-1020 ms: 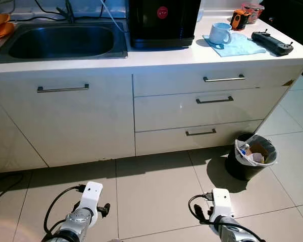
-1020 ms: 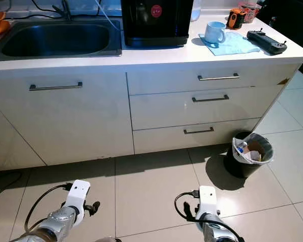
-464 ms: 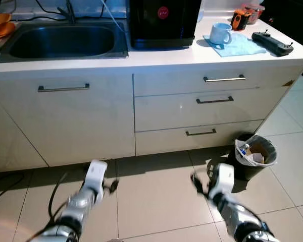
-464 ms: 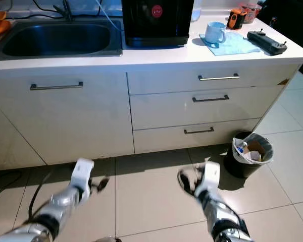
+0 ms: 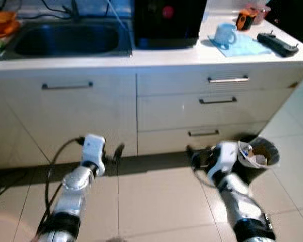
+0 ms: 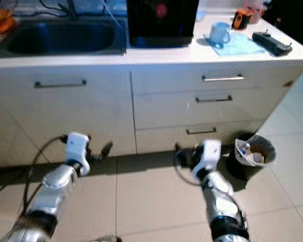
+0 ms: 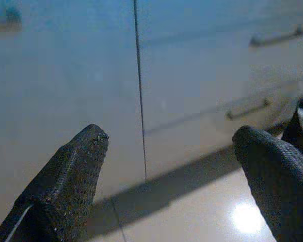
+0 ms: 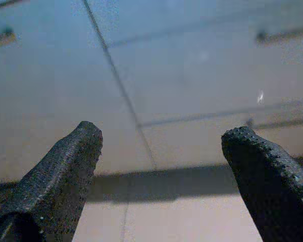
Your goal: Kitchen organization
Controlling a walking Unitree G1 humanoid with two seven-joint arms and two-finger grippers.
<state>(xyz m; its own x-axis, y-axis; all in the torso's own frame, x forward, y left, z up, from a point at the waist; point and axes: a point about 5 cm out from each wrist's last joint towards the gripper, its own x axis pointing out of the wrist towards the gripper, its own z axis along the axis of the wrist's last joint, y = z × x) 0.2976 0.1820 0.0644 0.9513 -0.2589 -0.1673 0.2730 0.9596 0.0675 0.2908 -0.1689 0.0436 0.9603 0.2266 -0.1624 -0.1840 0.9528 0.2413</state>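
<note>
A white counter [image 5: 156, 56] carries a steel sink [image 5: 65, 40], a black appliance [image 5: 169, 22], and a pale mug [image 5: 224, 34] standing on a blue cloth [image 5: 245, 46]. Under the counter are a cupboard door [image 5: 65, 121] and three drawers [image 5: 218, 100]. My left gripper [image 5: 117, 151] is held low before the foot of the cupboard door, open and empty; its wrist view shows both fingertips [image 7: 86, 151] spread wide. My right gripper [image 5: 194, 154] hangs before the lowest drawer [image 5: 202, 133], also open and empty, with its fingertips [image 8: 76, 146] far apart.
A black controller [image 5: 278, 44] and a small orange object [image 5: 244, 20] lie at the counter's right end. An orange bowl [image 5: 2, 22] sits left of the sink. A black trash bin [image 5: 260, 154] with a white liner stands on the tiled floor beside my right arm.
Both arms have risen from near the floor and reached forward to the foot of the cabinets. The view has shifted slightly and is blurred.
</note>
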